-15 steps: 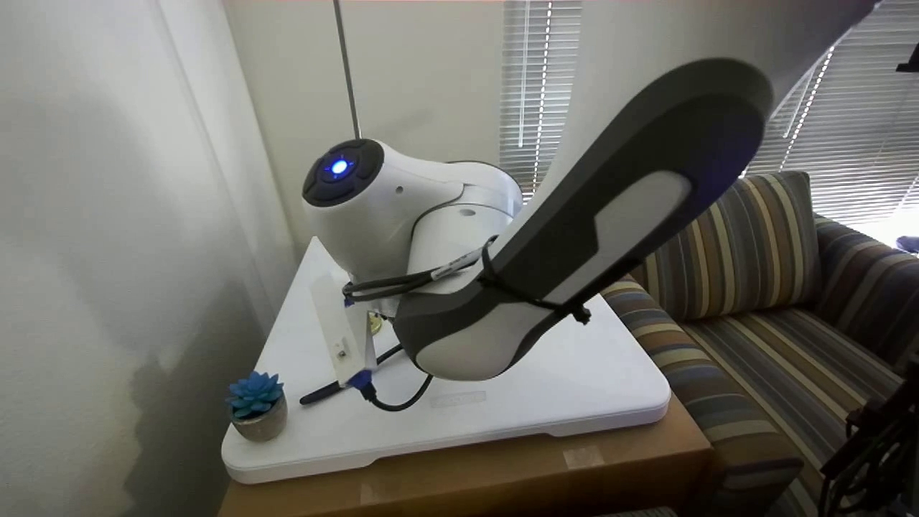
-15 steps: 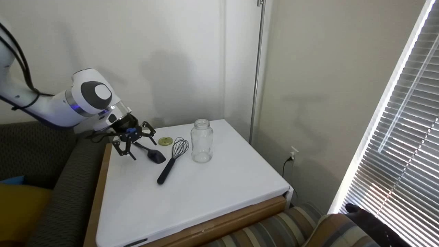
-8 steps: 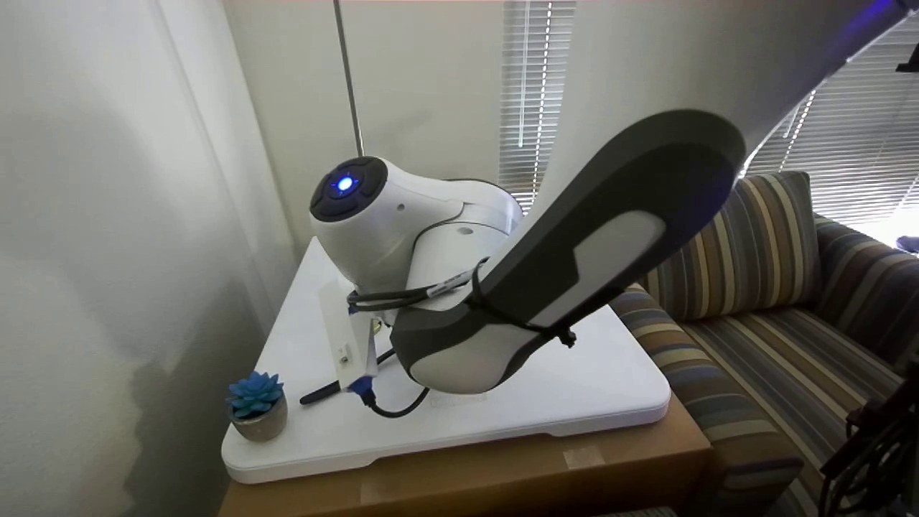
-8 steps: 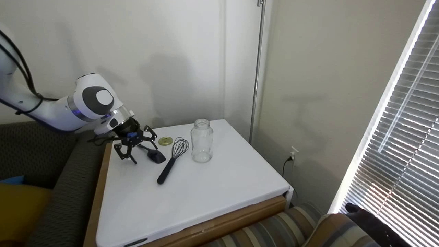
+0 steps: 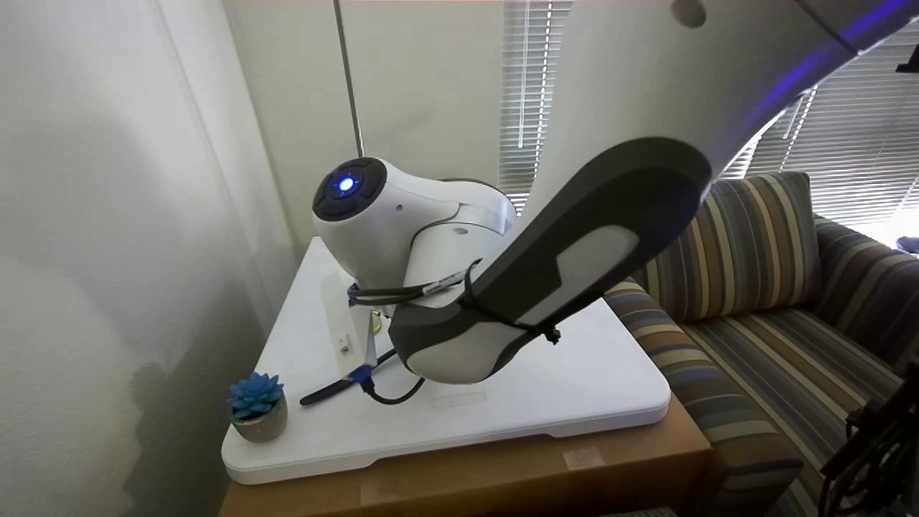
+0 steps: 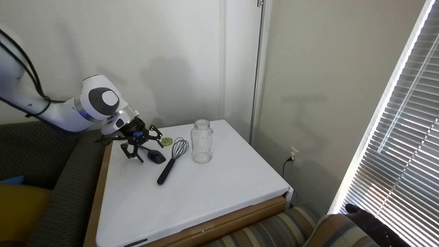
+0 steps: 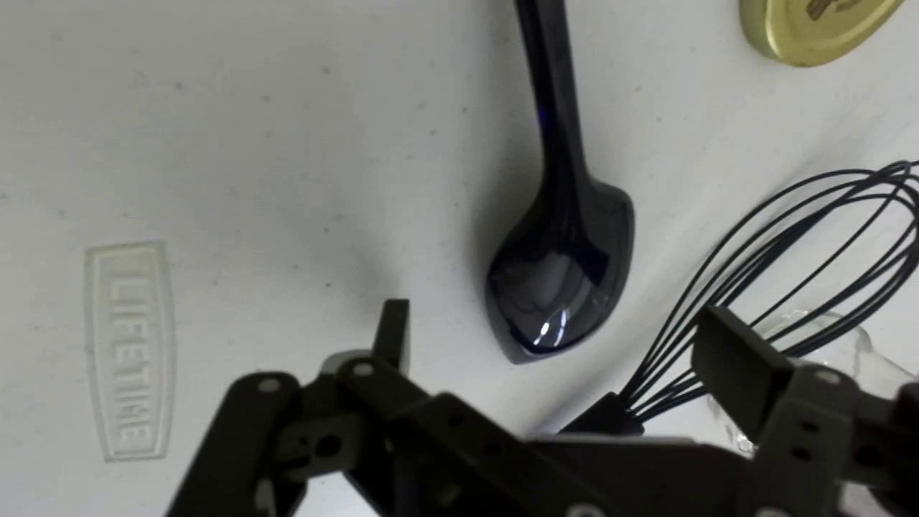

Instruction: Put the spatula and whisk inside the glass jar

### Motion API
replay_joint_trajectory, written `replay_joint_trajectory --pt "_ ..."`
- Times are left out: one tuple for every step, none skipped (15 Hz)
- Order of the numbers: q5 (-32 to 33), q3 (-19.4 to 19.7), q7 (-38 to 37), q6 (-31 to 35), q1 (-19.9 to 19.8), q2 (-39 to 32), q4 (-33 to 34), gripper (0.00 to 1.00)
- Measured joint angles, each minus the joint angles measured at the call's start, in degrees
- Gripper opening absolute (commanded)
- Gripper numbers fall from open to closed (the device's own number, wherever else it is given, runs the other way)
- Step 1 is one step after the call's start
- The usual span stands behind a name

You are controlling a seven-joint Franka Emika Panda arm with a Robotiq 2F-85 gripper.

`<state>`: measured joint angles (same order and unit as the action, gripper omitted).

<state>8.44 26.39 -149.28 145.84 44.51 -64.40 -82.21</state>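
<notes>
- Table (image 6: pixel 223 199): far left corner hidden behind the arm (image 6: pixel 61 113) in an exterior view.
- Pincer (image 6: pixel 152 154): jaws apart, height hard to judge.
- Glass jar (image 6: pixel 202 144): upright at right.
- Whisk (image 6: pixel 171 162): lying left of it, handle mostly hidden in the wrist view.
- Spatula (image 7: pixel 567 215): farther left, near the pincer, handle cut off there.

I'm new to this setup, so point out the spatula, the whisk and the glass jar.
Spatula (image 7: pixel 563 248): in the wrist view, on its head.
Whisk (image 6: pixel 169 165): in an exterior view, on its black handle.
Glass jar (image 6: pixel 201 142): in an exterior view, on its clear body.
</notes>
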Motion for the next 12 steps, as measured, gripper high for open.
replay_joint_trajectory --pt "0.0 0.0 0.0 0.0 -0.1 -0.3 0.5 1.0" --pt "0.2 -0.1 0.0 0.0 -0.2 -0.7 1.0 1.0" --pt "0.9 -0.7 0.3 0.0 -0.6 -0.8 1.4 1.0" --pt "1.6 -1.6 0.3 0.0 -1.1 -0.8 1.8 1.0" --pt "2.1 -2.0 0.4 0.0 -1.5 -0.8 2.1 1.0" --pt "2.2 -2.2 0.4 0.0 -1.8 -0.8 2.3 1.0" --pt "2.2 -2.3 0.4 0.0 -1.9 -0.8 2.4 1.0" --pt "2.2 -2.3 0.4 0.0 -1.9 -0.8 2.4 1.0" --pt "2.0 -2.1 0.3 0.0 -1.7 -0.8 2.4 1.0" --pt "1.4 -1.6 0.3 0.1 -1.3 -0.8 2.4 1.0" --pt "0.7 -1.2 0.3 0.2 -1.0 -0.8 2.4 1.0" --pt "0.0 -1.0 0.3 0.4 -0.7 -0.8 2.4 1.0"
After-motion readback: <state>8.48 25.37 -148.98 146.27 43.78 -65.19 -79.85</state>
